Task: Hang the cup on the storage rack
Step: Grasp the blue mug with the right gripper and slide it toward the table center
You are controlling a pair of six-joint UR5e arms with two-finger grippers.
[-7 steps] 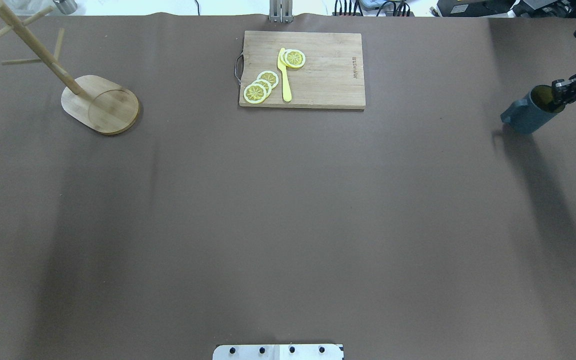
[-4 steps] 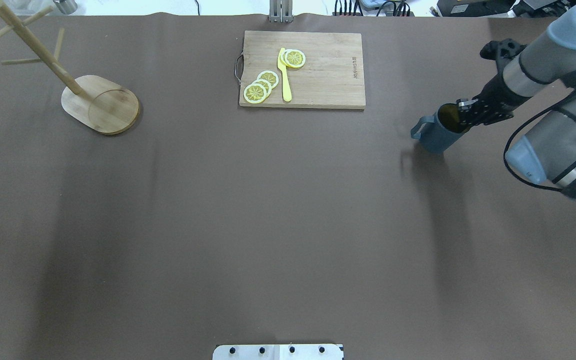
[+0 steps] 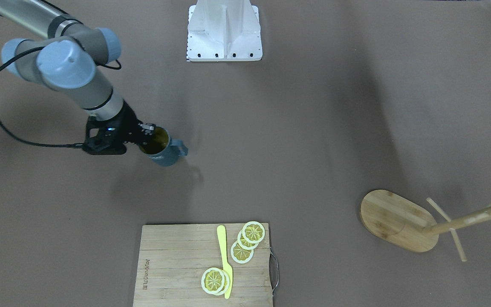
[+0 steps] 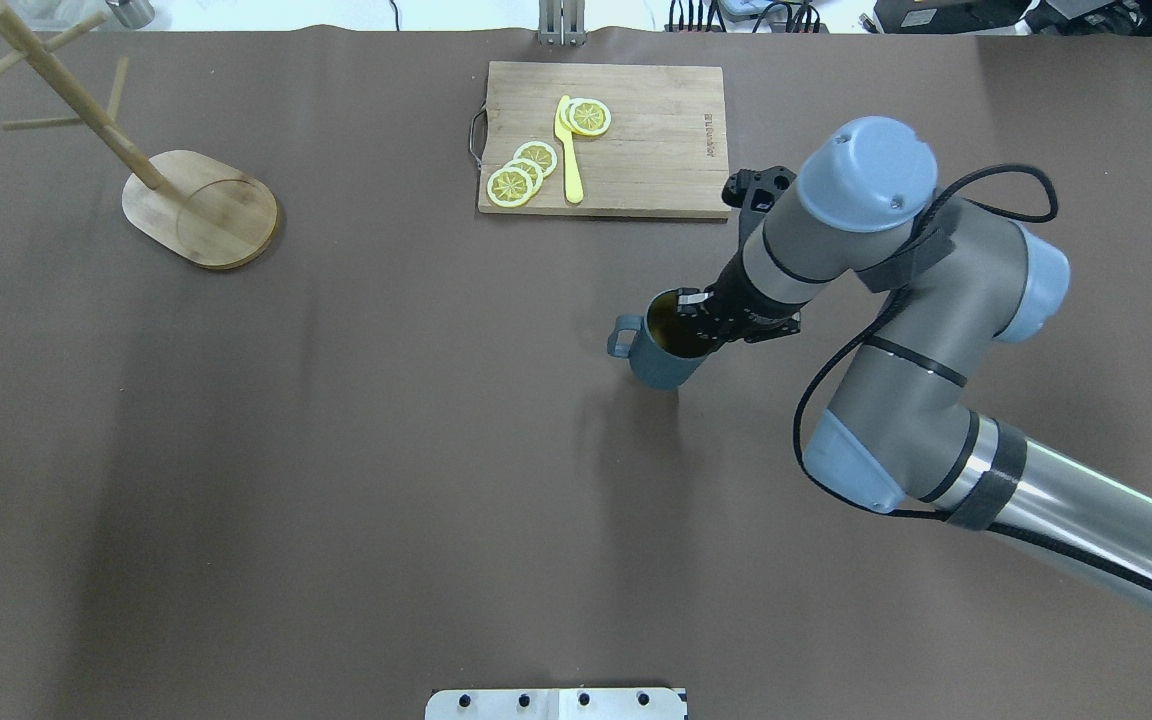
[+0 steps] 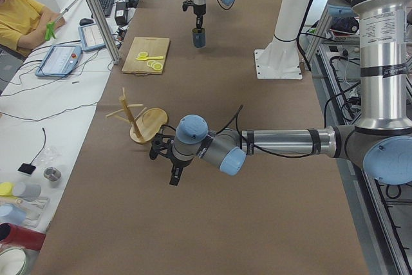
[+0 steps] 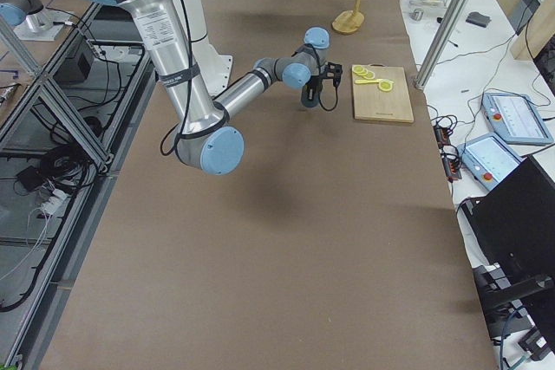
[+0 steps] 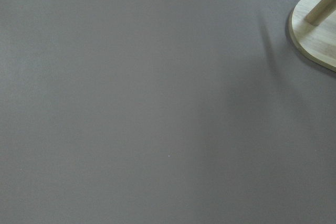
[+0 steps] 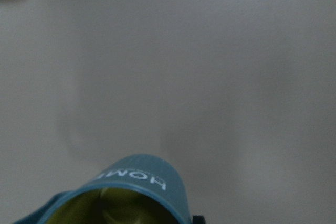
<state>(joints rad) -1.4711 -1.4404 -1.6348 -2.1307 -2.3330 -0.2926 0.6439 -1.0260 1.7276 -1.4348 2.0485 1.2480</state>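
A blue-grey cup [image 4: 658,360] with a yellowish inside hangs tilted above the middle of the table, handle pointing toward the left. My right gripper [image 4: 696,320] is shut on its rim, one finger inside the cup. The front view shows the cup [image 3: 166,155] under that gripper [image 3: 145,133], and the right wrist view shows its rim and wall [image 8: 137,181]. The wooden storage rack [image 4: 66,90] stands at the far left back on its oval base [image 4: 201,210]. My left gripper [image 5: 174,173] hovers near the rack [image 5: 132,117]; I cannot tell whether it is open or shut.
A wooden cutting board [image 4: 604,140] with lemon slices [image 4: 524,172] and a yellow knife [image 4: 568,150] lies at the back centre, just behind the cup. The rack's base [image 7: 315,35] shows at the top right of the left wrist view. A seated person [image 5: 19,20] is beside the table.
My right arm has swept from the table's far right edge toward the centre, carrying the cup with it. The rack and the cutting board have not moved.
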